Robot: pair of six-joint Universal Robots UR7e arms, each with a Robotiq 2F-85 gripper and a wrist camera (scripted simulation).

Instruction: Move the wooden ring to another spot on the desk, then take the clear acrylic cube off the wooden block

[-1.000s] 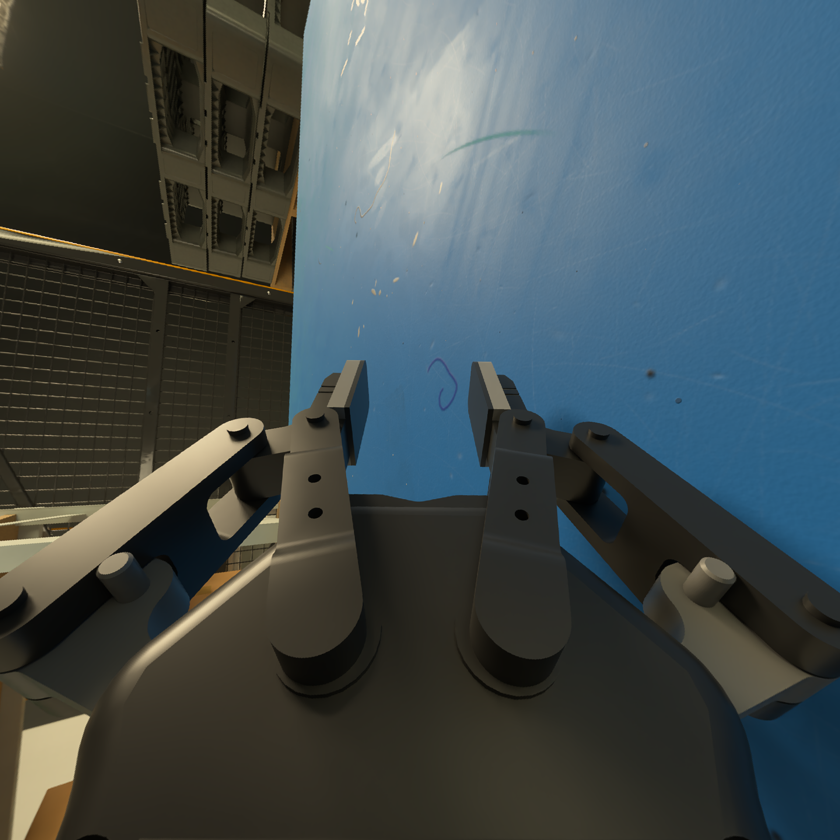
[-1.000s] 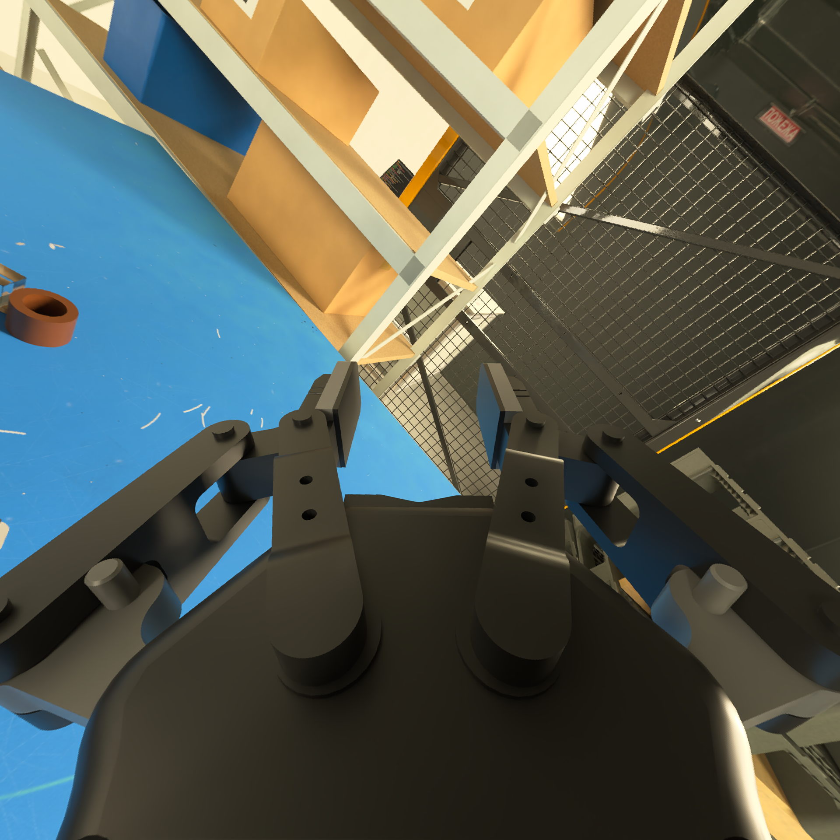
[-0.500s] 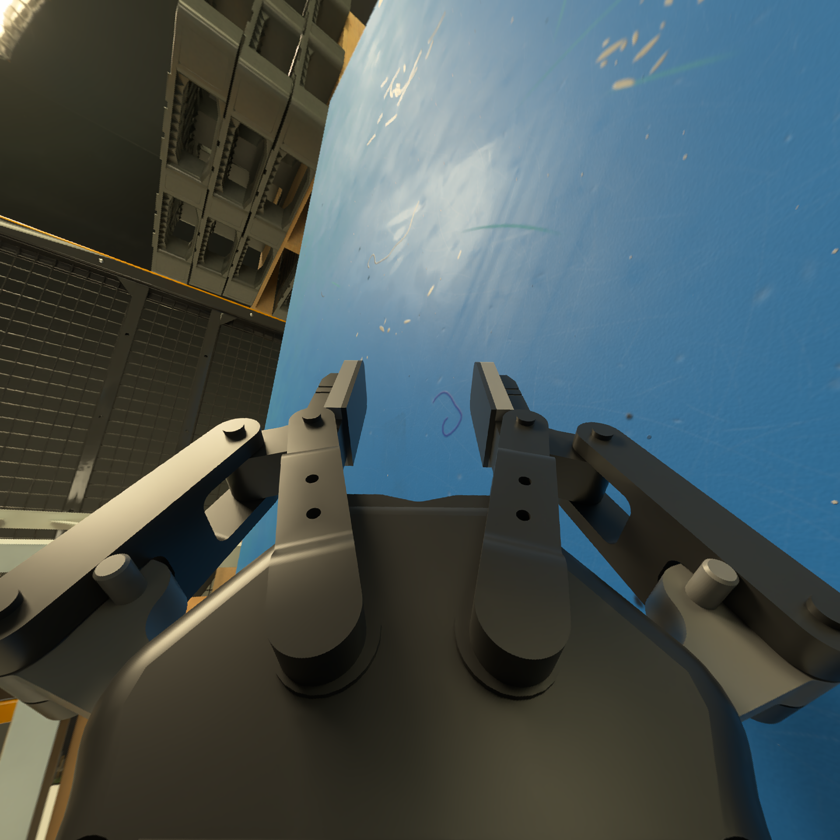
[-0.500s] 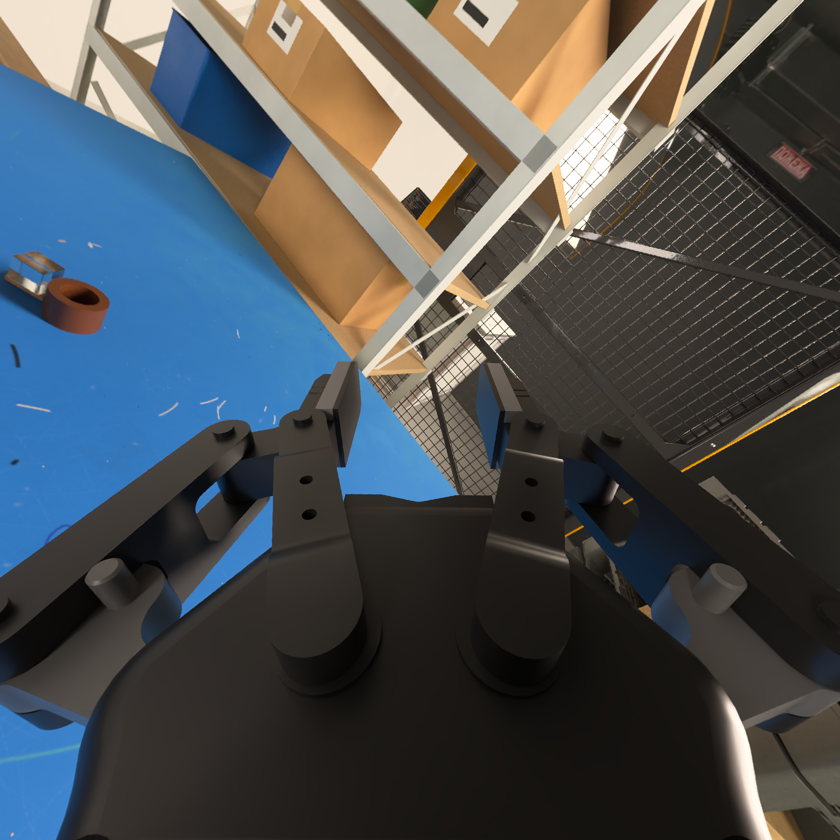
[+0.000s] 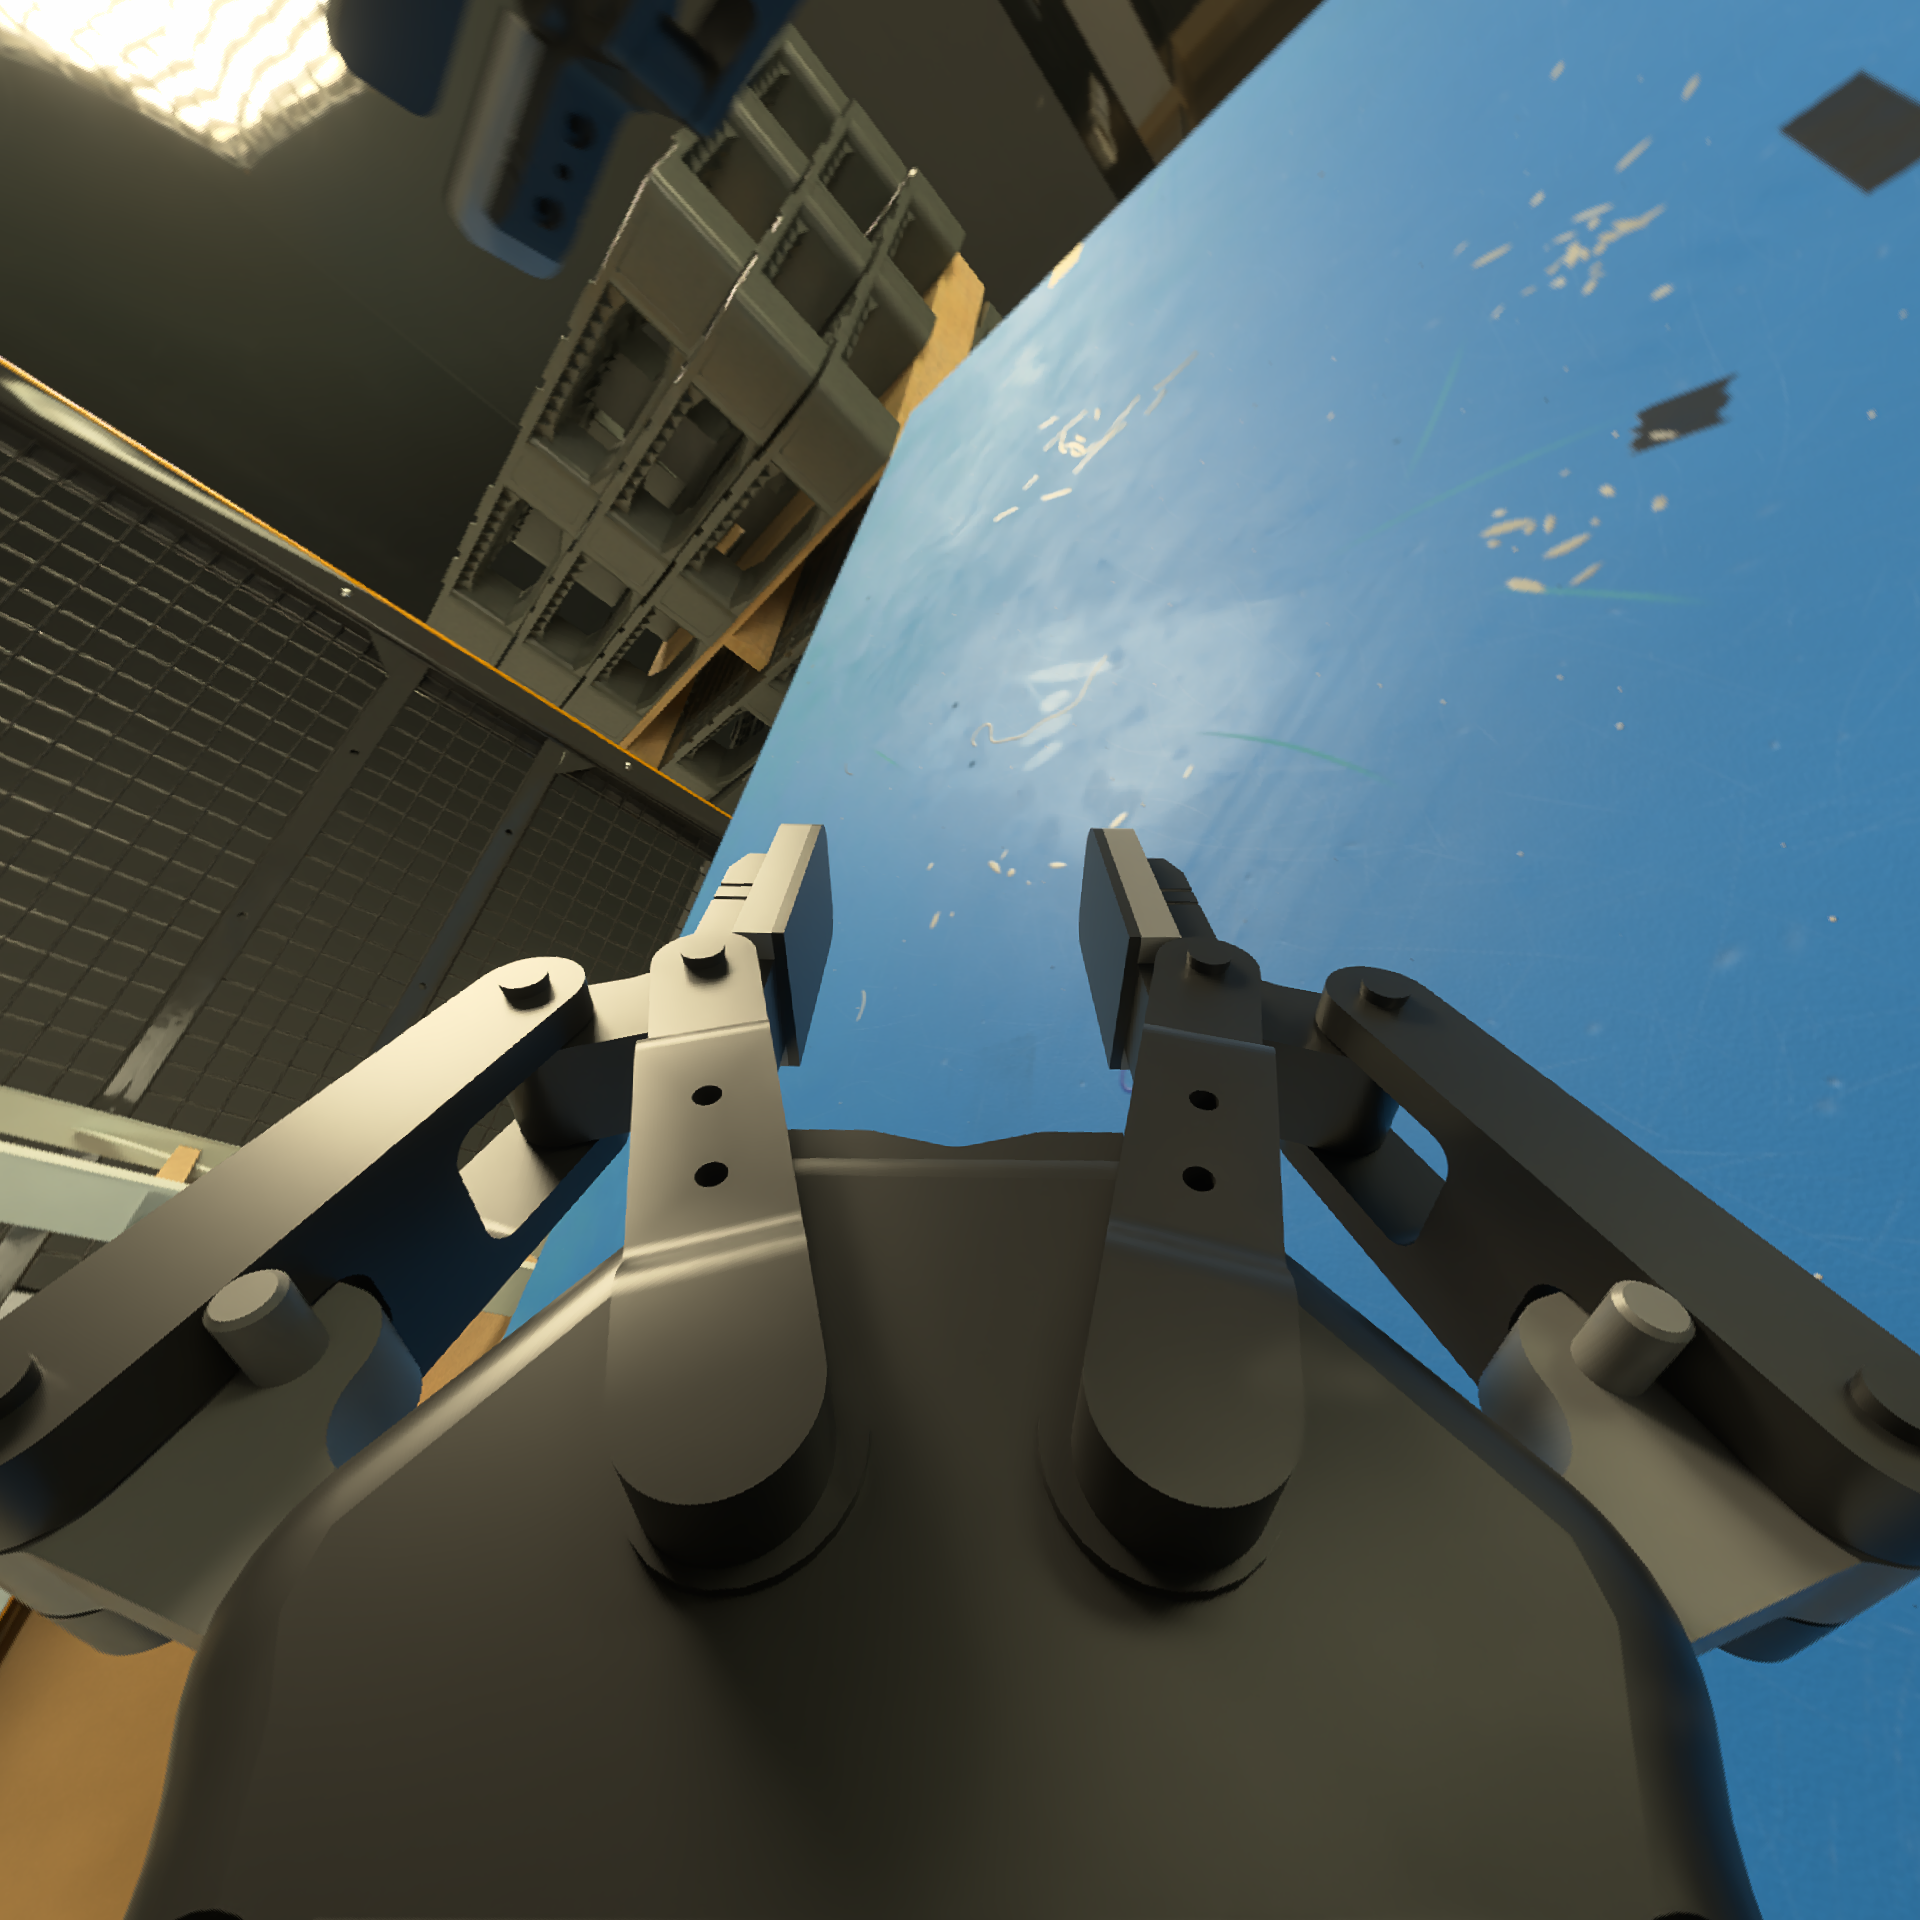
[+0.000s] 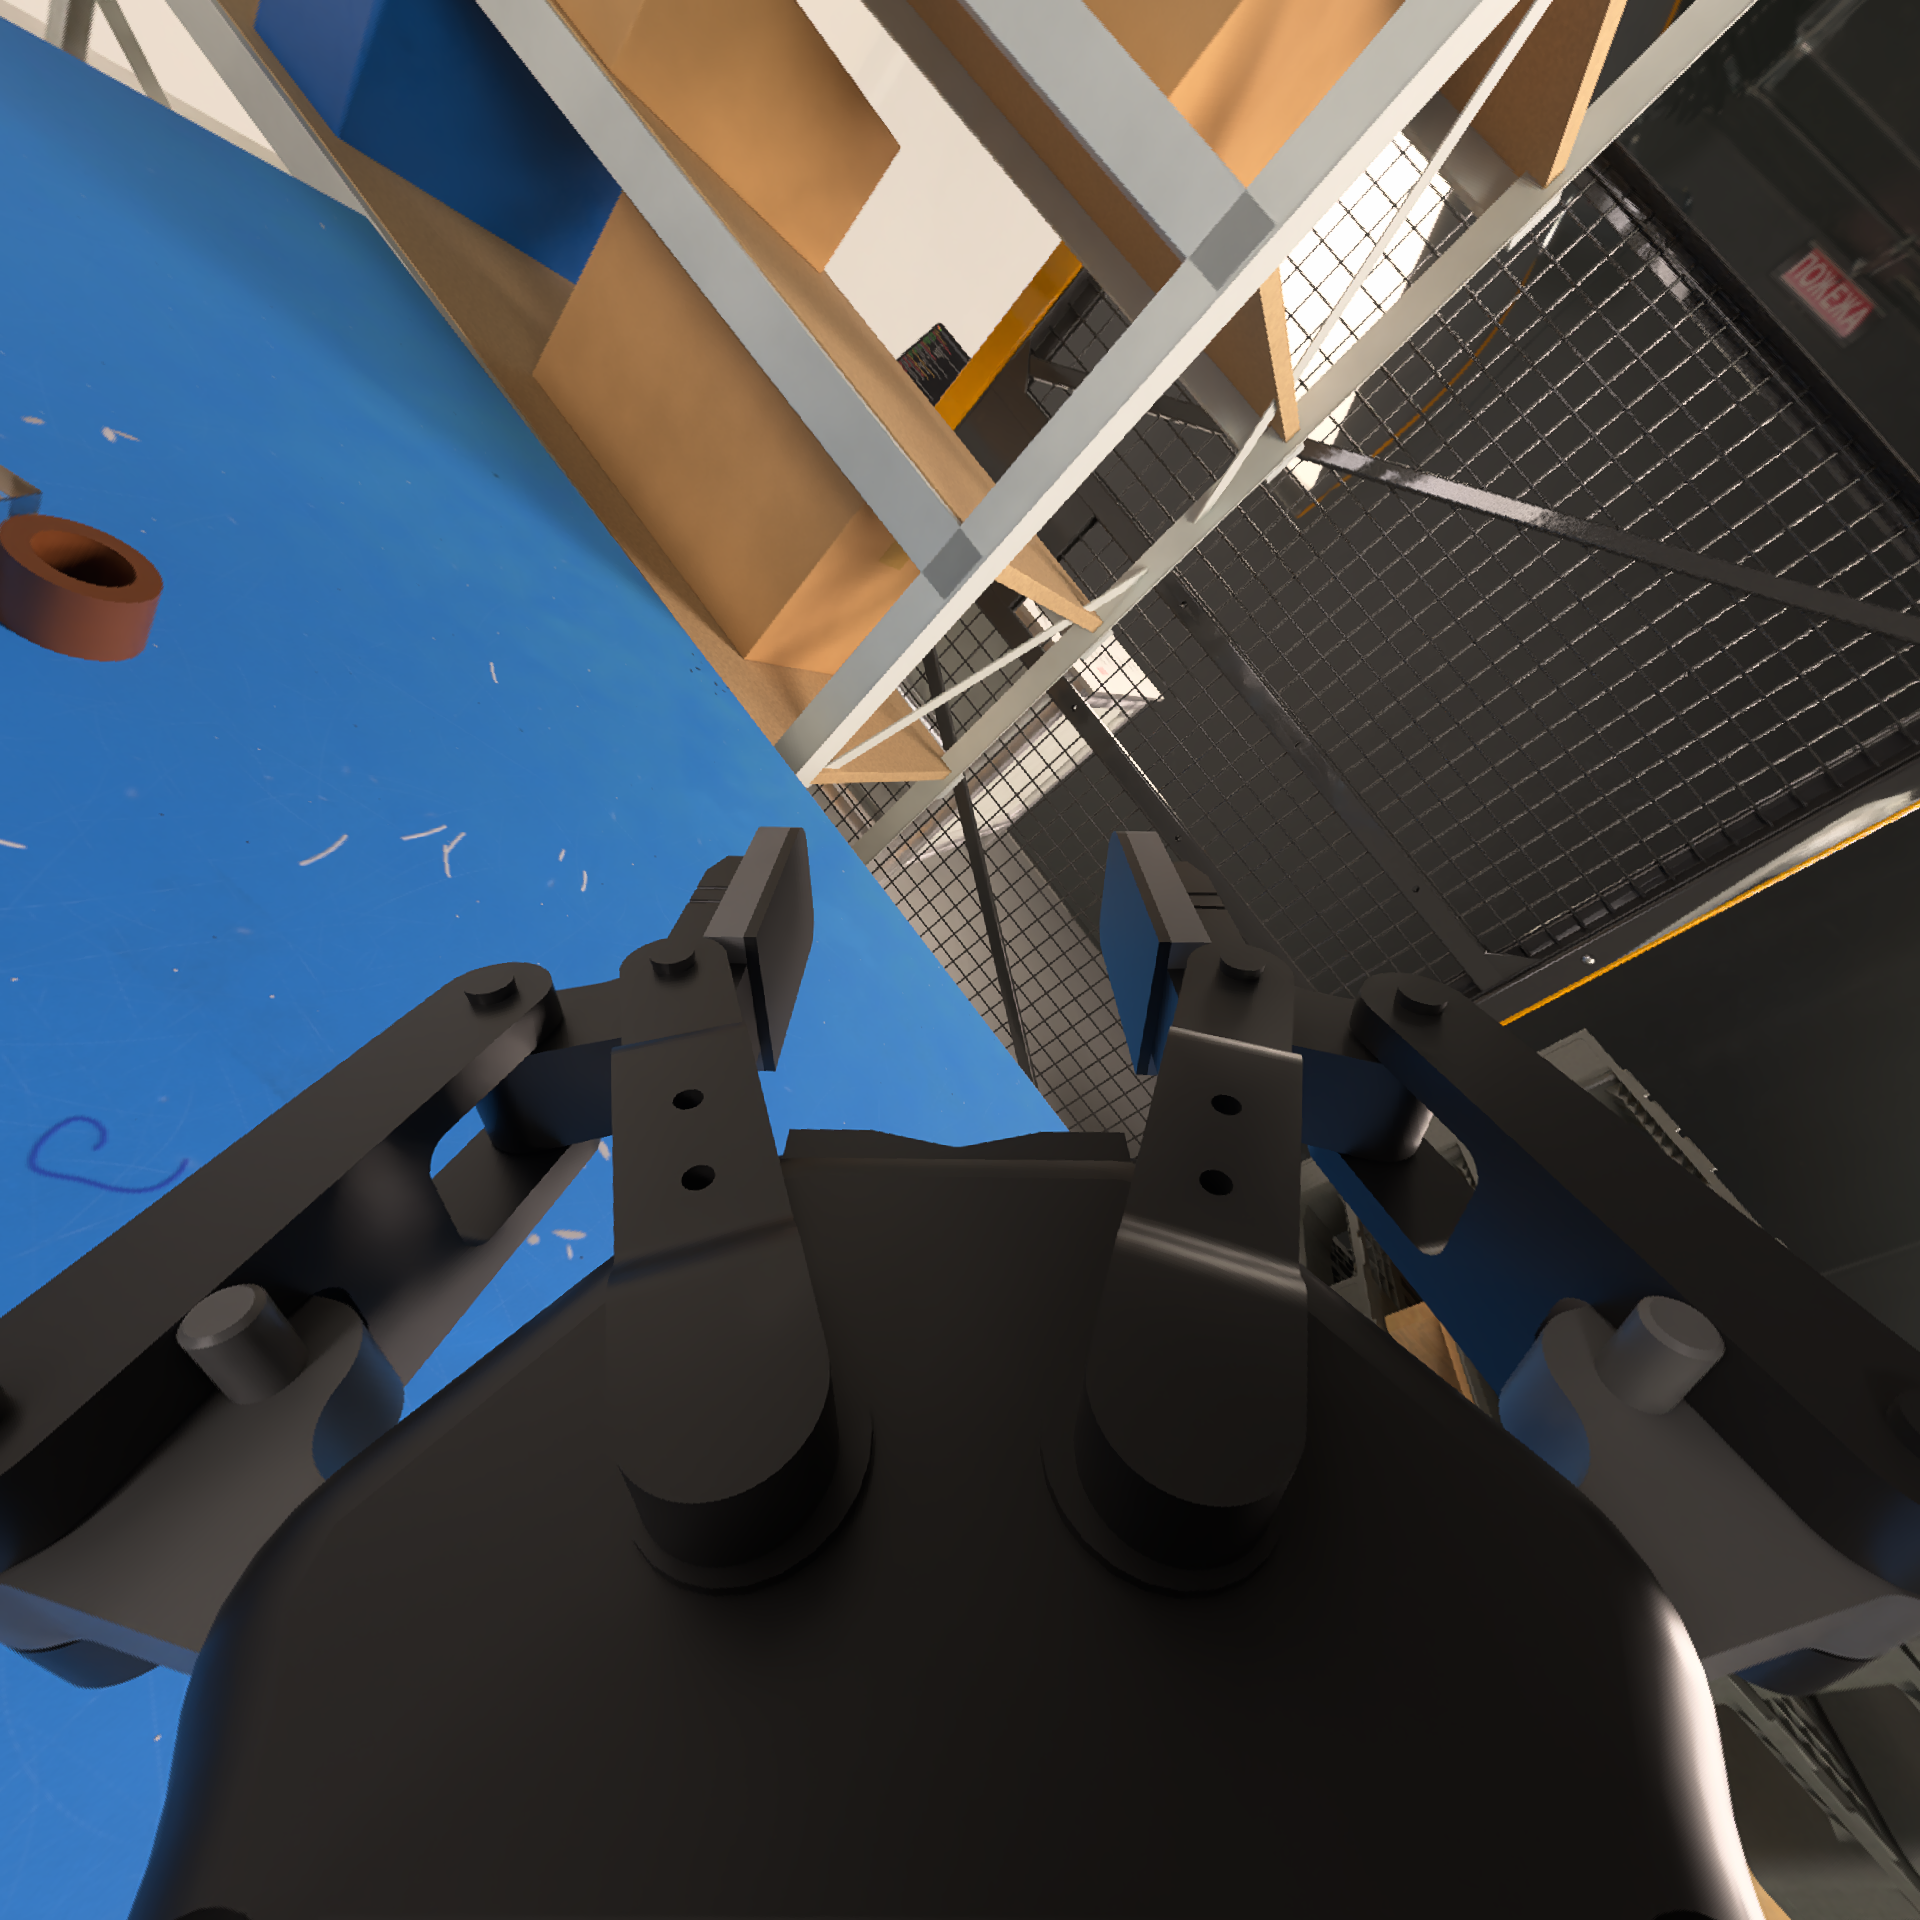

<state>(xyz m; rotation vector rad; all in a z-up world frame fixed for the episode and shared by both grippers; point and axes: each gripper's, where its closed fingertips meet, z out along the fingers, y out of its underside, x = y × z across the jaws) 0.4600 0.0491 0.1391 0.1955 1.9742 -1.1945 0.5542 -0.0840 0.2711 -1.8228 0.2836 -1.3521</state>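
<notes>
While both arms hang over the blue surface (image 5: 1455,935), neither tool has hold of anything. Left tool (image 5: 954,935): fingers spread wide, empty gap between the pads, bare blue surface showing through it at frame centre. Pale flecks and thin scratches scattered over the surface in the upper right of the left wrist view; two dark patches (image 5: 1683,414) near the upper right corner, kind not resolvable. Grey stacked bins (image 5: 717,416) in the upper centre-left, wire mesh panels along the left edge.

Right tool (image 6: 956,935): likewise wide open and empty; its gap looks out past the surface edge onto wire mesh fencing (image 6: 1558,675). Wooden ring (image 6: 78,587), reddish brown, lies flat on the surface at the far left edge of the right wrist view, well apart from the tool. Just above it at the frame edge a small clear corner shows, possibly the acrylic cube; too cropped to confirm. Wooden block not identifiable. Shelving with cardboard boxes (image 6: 707,436) fills the upper centre.
</notes>
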